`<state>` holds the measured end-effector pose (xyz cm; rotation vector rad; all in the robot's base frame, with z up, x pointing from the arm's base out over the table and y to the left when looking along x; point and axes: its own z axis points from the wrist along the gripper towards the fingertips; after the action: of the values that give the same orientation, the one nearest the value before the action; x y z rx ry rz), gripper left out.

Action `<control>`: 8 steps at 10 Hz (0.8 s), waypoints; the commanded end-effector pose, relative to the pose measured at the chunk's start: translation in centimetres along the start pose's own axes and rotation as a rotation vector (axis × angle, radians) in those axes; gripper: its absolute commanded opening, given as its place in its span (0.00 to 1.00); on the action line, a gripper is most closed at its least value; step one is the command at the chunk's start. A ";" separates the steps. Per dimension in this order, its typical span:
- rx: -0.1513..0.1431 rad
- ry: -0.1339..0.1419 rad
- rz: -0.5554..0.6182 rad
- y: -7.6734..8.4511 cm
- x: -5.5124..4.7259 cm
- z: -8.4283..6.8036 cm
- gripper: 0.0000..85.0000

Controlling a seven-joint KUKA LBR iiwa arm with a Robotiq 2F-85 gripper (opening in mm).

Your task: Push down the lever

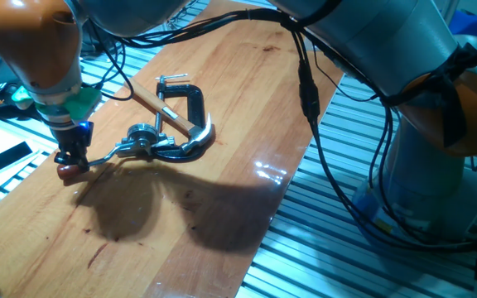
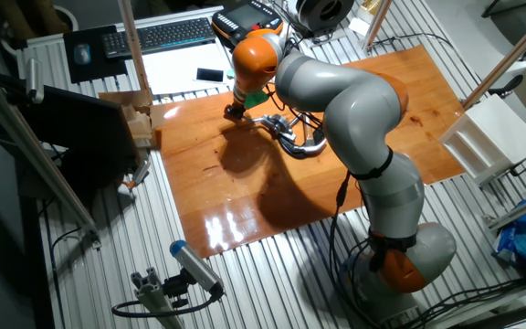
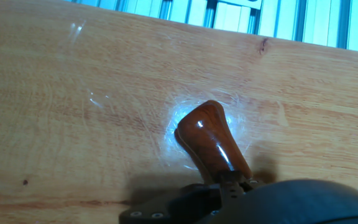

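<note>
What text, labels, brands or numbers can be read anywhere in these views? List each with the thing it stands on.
None can be read.
Keyboard: keys show, but the legends are too small to make out.
Black device with a screen: the markings are blurred.
Lever, C-clamp, wooden board and end effector: no lettering shows.

In the hand view, the thin silver metal lever with its red-brown knob (image 3: 211, 140) was cut off at the bottom by the dark gripper body, its rod hidden. In the other fixed view, the grey arm hid much of the black C-clamp (image 2: 301, 144). Whether the jaws were parted could not be told from any view.
</note>
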<state>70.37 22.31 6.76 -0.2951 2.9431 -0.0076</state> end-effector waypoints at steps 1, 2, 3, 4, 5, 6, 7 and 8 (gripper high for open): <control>0.002 0.001 0.001 0.0 0.0 0.0 0.00; 0.002 0.001 0.001 0.0 0.0 0.2 0.00; -0.001 0.000 0.001 0.0 0.0 0.3 0.00; -0.001 0.000 0.001 0.0 0.0 0.2 0.00; -0.005 0.003 0.002 -0.1 0.0 0.0 0.00; -0.013 0.007 0.003 -0.2 0.0 -0.3 0.00; -0.021 0.010 0.009 -0.5 0.0 -0.9 0.00; -0.031 0.015 0.017 -0.6 0.0 -1.5 0.00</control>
<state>70.27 21.69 8.22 -0.2764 2.9620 0.0378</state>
